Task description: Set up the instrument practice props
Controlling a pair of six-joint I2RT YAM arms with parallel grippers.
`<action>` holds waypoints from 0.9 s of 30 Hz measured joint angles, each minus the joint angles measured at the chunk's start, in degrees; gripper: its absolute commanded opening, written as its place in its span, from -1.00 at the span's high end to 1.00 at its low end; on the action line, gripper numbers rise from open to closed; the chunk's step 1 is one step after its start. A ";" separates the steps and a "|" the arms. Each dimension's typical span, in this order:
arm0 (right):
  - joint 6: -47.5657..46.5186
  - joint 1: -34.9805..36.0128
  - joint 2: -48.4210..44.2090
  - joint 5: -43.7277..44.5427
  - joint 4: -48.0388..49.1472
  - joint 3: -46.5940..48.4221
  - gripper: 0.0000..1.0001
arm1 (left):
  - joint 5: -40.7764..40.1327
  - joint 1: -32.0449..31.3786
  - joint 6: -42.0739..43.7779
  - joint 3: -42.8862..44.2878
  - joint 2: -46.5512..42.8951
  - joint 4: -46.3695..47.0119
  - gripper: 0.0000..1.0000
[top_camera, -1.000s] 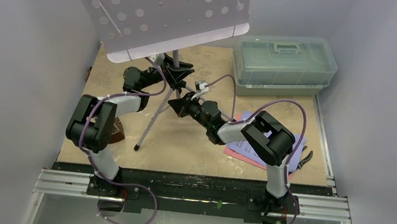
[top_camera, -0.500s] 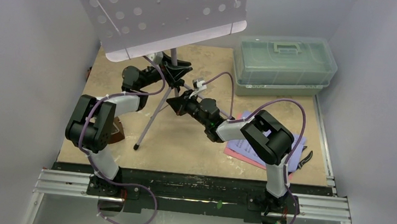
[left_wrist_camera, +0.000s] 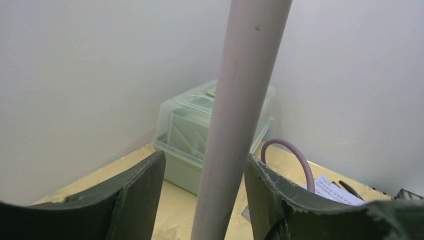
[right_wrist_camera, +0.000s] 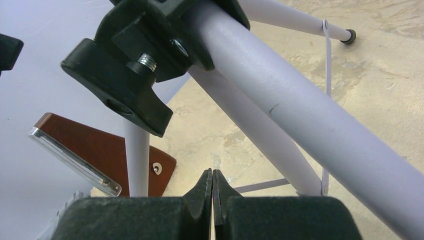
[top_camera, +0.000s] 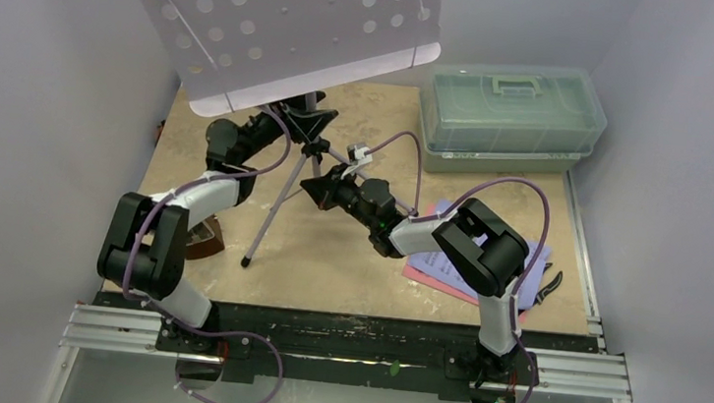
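Observation:
The lavender perforated music stand [top_camera: 291, 27] stands on its thin tripod legs [top_camera: 268, 215] at the back left. My left gripper [top_camera: 304, 115] is open around the stand's pole [left_wrist_camera: 235, 115], with a gap on the left side; the pole lies against the right finger [left_wrist_camera: 270, 195]. My right gripper [top_camera: 320, 190] is shut and empty [right_wrist_camera: 213, 175], just beside the black tripod hub [right_wrist_camera: 135, 60]. The brown metronome [top_camera: 203, 238] stands upright by the left arm and also shows in the right wrist view [right_wrist_camera: 100, 150]. The pink sheet [top_camera: 434, 280] and pale-blue sheet [top_camera: 538, 254] lie under the right arm.
A translucent green lidded box [top_camera: 510, 108] stands at the back right. Small black pliers [top_camera: 551, 279] lie at the right edge beside the sheets. White walls close in on the left, back and right.
My left arm has swung left and its gripper has shifted back along the pole. The stand's desk has barely moved. The right arm has barely moved.

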 measured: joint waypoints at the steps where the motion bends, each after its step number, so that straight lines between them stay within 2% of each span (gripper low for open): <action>1: 0.00 0.00 0.00 0.02 0.00 0.00 1.00 | -0.44 0.02 0.00 -0.55 -0.76 -0.70 -0.35; 5: 0.20 -0.07 0.00 -0.02 0.24 -0.04 1.00 | -1.75 0.02 0.02 -2.34 -3.02 -3.15 -0.68; 8: 0.24 -0.09 -0.09 -0.07 0.44 -0.39 1.00 | -2.99 0.02 -0.09 -4.85 -5.25 -4.42 -0.81; 19: -0.96 -0.11 -4.70 0.02 -0.90 -2.29 0.51 | -9.29 0.02 -2.60 -14.23 -19.26 -14.49 -0.84; 23: -2.38 -0.11 -9.20 0.02 -2.16 -3.08 0.34 | -10.88 0.02 -3.23 -16.09 -26.88 -22.14 -0.84; 27: -3.87 -0.11 -13.22 0.02 -3.93 -5.31 0.17 | -14.38 0.02 -2.47 -16.26 -35.12 -33.81 -0.85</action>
